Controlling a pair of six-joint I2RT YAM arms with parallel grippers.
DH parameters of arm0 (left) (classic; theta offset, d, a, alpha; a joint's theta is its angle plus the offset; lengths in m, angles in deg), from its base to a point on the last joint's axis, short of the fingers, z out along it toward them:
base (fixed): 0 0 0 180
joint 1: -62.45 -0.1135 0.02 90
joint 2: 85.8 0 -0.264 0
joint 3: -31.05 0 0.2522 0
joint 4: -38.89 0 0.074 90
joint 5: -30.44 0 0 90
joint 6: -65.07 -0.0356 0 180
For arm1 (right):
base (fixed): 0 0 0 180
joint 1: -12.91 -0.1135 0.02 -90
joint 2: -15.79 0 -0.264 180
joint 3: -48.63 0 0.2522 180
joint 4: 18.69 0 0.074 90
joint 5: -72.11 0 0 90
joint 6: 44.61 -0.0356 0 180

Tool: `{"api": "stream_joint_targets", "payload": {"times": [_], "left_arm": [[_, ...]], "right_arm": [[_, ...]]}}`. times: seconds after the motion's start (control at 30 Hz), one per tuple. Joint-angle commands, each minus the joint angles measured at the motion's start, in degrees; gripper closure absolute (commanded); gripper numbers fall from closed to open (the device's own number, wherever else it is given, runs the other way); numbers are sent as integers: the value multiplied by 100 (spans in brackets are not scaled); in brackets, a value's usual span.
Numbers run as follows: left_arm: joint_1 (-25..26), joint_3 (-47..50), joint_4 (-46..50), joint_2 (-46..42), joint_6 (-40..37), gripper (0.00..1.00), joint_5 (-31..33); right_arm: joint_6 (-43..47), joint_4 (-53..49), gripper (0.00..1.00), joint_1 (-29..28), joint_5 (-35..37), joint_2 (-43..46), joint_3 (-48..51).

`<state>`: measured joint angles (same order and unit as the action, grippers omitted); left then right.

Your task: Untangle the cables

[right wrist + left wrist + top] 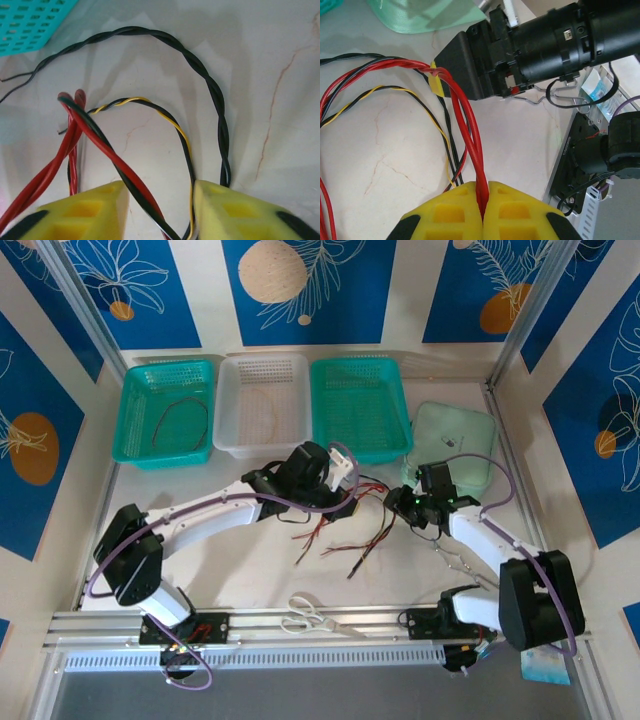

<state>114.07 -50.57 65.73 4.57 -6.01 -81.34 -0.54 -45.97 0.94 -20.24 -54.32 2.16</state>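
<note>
Cables point(470, 127) lie bunched on the table point(230, 580) between the arms, with red, black and yellow strands crossing. Left pincer point(482, 200) is clamped on the red strands. Right pincer point(160, 210) is part open, wires loose between its fingers. One wire lies in the left basket point(135, 390). Most of the separating appears undone.

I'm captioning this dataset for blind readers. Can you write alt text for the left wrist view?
The left claw, yellow, is shut on twisted red cables that rise to the yellow fingertips of the black right arm. A black-and-yellow wire lies looped on the pale table.
</note>
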Motion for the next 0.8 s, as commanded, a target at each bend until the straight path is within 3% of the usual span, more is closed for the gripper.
{"api": "stream_joint_targets", "payload": {"times": [0.0,0.17,0.5,0.77], "left_arm": [[-42,-194,155,-251,-169,100,94],[-67,-327,381,-536,-263,100,375],[-390,-769,1487,-1754,-644,100,1870],[-916,-202,1204,-3283,-553,100,2600]], "right_arm": [[123,107,71,21,-19,-55,38],[48,-62,100,29,165,-76,28],[41,-265,100,87,353,-256,-18],[-3,-243,100,89,288,-608,-140]]}}
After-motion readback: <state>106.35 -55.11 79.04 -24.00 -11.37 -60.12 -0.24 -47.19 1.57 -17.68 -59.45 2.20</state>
